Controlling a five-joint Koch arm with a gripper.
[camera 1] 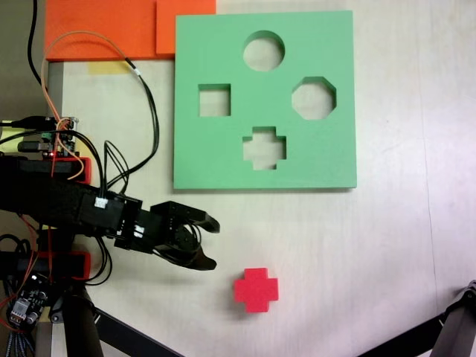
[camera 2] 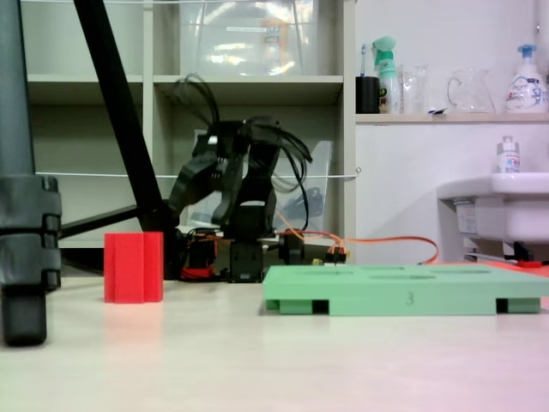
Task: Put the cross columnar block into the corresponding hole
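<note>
Pale tabletop (camera 1: pixel 357 245) carries everything, with shelves and a sink behind it in a fixed view. From the left in a fixed view, the black arm reaches out level, and its gripper (camera 1: pixel 213 242) has the jaws spread with nothing between them. In a fixed view, the gripper (camera 2: pixel 199 190) hangs above the table, angled downward. The cross columnar block (camera 1: pixel 256 289) stands upright just beyond and below the fingertips, apart from them. The green foam board (camera 1: pixel 327 160) lies above the gripper, its plus-shaped hole (camera 1: pixel 265 146) unfilled. A "3" marks the board's front edge (camera 2: pixel 409 299).
</note>
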